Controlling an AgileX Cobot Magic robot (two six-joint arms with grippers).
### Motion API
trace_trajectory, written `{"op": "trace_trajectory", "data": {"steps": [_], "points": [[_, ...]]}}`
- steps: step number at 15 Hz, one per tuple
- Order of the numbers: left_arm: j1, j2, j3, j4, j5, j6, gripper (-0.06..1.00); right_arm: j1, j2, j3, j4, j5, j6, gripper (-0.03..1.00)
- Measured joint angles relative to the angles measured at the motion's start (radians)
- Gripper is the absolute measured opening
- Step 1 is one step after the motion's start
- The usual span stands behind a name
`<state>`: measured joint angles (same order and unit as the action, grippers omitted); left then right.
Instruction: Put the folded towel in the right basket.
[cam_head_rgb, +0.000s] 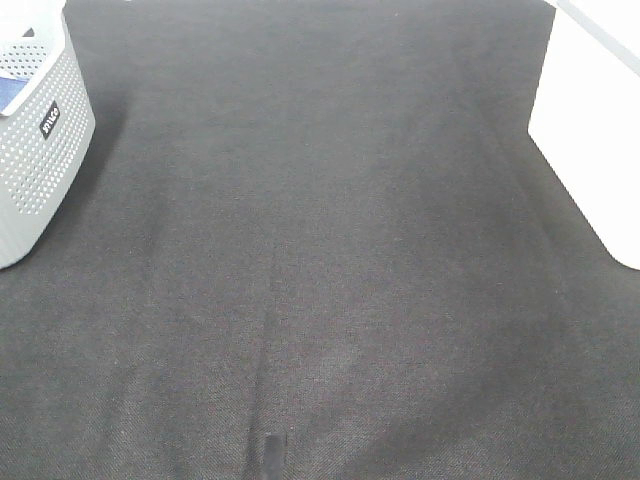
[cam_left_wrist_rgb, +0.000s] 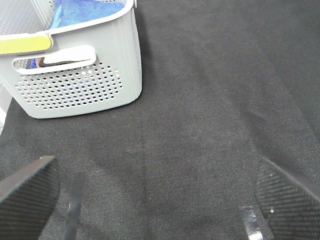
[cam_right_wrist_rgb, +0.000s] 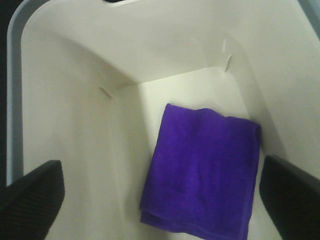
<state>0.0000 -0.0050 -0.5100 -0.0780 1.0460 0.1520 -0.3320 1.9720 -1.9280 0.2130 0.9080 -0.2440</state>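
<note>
Inside white basket (cam_right_wrist_rgb: 75, 125), folded purple towel (cam_right_wrist_rgb: 202, 170); inside gray basket (cam_left_wrist_rgb: 85, 92), blue cloth (cam_left_wrist_rgb: 90, 10), cut off. Left gripper (cam_left_wrist_rgb: 160, 192), right gripper (cam_right_wrist_rgb: 161, 194) spread apart.

Exterior high camera is looking down on the black cloth (cam_head_rgb: 320, 250) from well above, with the grey basket (cam_head_rgb: 40, 160) and white basket (cam_head_rgb: 590, 130) cropping at its side edges. Left wrist is facing the grey basket close, low over the cloth (both shared with overhead). Right wrist is peering into the white basket - very near.

Likely a lab bench: black woven cloth (cam_head_rgb: 330, 250), grey perforated plastic basket (cam_left_wrist_rgb: 75, 85) ahead of left pincer (cam_left_wrist_rgb: 157, 200), white plastic basket (cam_right_wrist_rgb: 65, 100) below right pincer (cam_right_wrist_rgb: 160, 200).
</note>
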Motion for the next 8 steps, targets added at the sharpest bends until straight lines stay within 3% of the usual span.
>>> {"op": "trace_trajectory", "data": {"steps": [5, 8], "points": [[0.000, 0.000, 0.000, 0.000, 0.000, 0.000, 0.99, 0.201, -0.093, 0.000, -0.061, 0.040, 0.024, 0.98], [0.000, 0.000, 0.000, 0.000, 0.000, 0.000, 0.99, 0.248, -0.192, 0.001, -0.121, 0.161, 0.072, 0.98]]}}
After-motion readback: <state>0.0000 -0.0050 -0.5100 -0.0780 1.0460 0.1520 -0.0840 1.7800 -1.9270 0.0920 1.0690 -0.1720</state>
